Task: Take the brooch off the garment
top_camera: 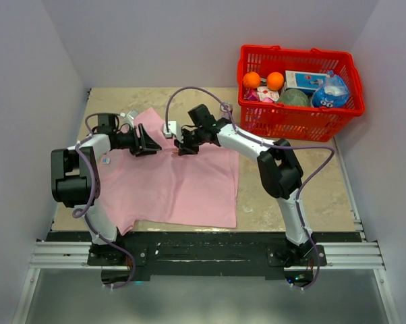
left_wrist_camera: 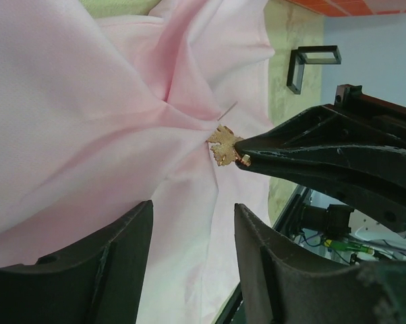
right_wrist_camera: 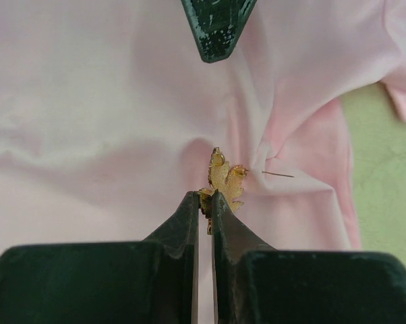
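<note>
Brooch (right_wrist_camera: 224, 179) on bunched pink garment (right_wrist_camera: 88, 101), between tips of clenched right claw (right_wrist_camera: 204, 200); left claw (left_wrist_camera: 193, 210) released

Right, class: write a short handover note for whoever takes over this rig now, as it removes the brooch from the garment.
Right gripper: shut on the brooch.
Left gripper: open, over the garment beside the brooch.
Garment: spread on the table, puckered toward the brooch.
Done: brooch gripped.
To do: it seems still pinned; pull it free, perhaps holding the garment down.
</note>
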Action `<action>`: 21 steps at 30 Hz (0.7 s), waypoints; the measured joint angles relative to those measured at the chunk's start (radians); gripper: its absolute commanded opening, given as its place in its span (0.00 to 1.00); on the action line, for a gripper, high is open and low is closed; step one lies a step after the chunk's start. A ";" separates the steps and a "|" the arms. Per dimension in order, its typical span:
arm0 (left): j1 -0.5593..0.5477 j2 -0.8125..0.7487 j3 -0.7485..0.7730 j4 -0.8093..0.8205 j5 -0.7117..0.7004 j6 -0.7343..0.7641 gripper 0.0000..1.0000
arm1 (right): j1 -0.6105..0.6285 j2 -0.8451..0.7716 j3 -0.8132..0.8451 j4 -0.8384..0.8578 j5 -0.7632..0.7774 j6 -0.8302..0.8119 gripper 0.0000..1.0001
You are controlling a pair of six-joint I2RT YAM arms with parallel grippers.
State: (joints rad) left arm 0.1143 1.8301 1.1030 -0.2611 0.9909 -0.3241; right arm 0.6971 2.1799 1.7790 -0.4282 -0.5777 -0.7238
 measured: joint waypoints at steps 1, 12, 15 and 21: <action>0.000 0.000 0.000 -0.004 -0.004 0.006 0.53 | 0.000 0.001 -0.001 -0.011 -0.001 0.011 0.00; -0.018 0.000 -0.001 -0.091 -0.092 0.139 0.51 | -0.005 0.081 0.172 -0.233 -0.124 0.040 0.00; -0.044 0.000 -0.001 -0.114 -0.109 0.189 0.50 | -0.009 0.171 0.319 -0.324 -0.174 0.035 0.00; -0.085 0.000 -0.001 -0.129 -0.119 0.248 0.49 | -0.013 0.276 0.418 -0.517 -0.252 0.035 0.00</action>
State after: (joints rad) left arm 0.0288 1.8305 1.1019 -0.3904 0.8715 -0.0757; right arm 0.6838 2.4557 2.1975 -0.9447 -0.8295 -0.6884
